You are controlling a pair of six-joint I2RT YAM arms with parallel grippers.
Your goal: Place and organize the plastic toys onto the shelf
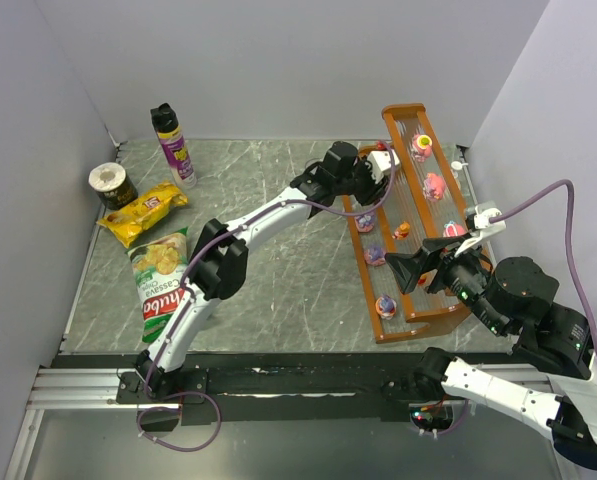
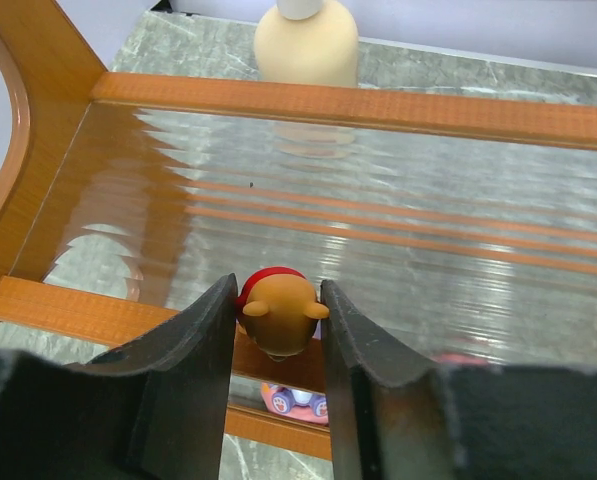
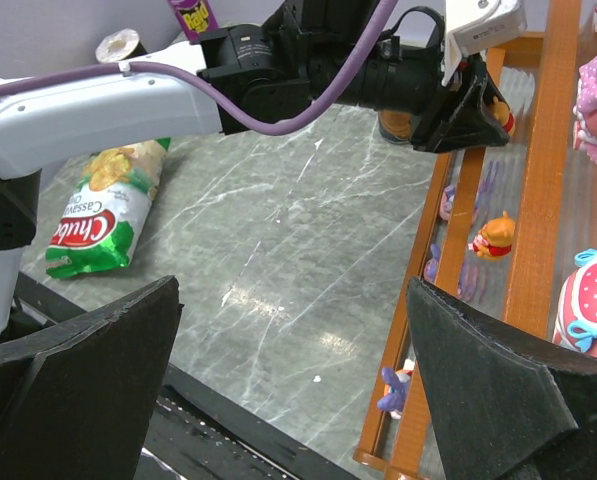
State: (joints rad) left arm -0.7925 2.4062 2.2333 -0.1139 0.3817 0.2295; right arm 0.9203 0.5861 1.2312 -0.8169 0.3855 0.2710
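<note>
As left end effector (image 2: 279,292) clamps orange toy (image 2: 281,318), green bag (image 3: 98,215) reads "Cassava".

The only print I can read for sure is on the green bag (image 1: 159,285), which lies at about 8 o'clock on the worktop (image 1: 278,290). In the right wrist view its red logo gives "Chul", with the rest curling out of sight, and small capitals just beside it spell "CASSAVA". From overhead the same logo runs across the bag and looks like "Chulo". The spray can (image 1: 174,146) at 11 o'clock carries a purple label with yellow lettering. It may say "Raid", but I cannot be certain. The yellow bag (image 1: 144,212) at 9 o'clock has a red patch whose print is too small to read.
</note>
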